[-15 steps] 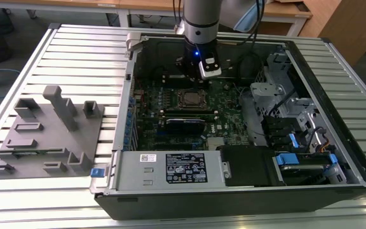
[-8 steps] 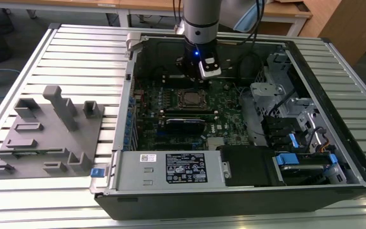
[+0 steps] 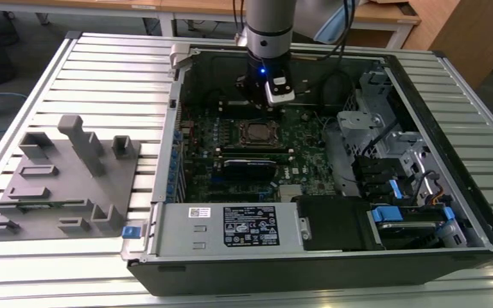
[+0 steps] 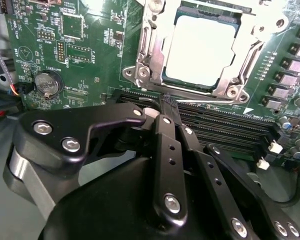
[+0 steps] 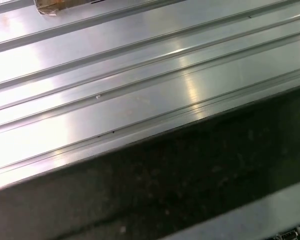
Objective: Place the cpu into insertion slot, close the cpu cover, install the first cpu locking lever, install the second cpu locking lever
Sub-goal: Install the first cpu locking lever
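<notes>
1. Tabletop: ribbed aluminium slats. In the first wrist view the same slats run beside a dark band.
2. Case: black computer tower, lying on its side on the tabletop with the side panel off and the interior exposed.
3. Arm: enters the case from above, near the far wall.
4. Fixture: grey moulded tray with upright posts, on the tabletop at the exterior view's left, just beside the case.
5. Motherboard: green, mounted flat on the case floor.
6. Power supply: silver box with a label, along the near wall of the case.
7. Slot: on the motherboard, just in front of the arm.
8. Cover: silvery frame, lying flat over the slot.
9. Cpu: seated in the slot. Its grey top shows through the cut-out of the cover.
10. Gripper: hovers over the black memory sockets, just beside the slot and apart from the cover.
11. Fingers: drawn together at the tips, with nothing visible between them.
12. Coin cell: on the motherboard, well apart from the slot.
</notes>
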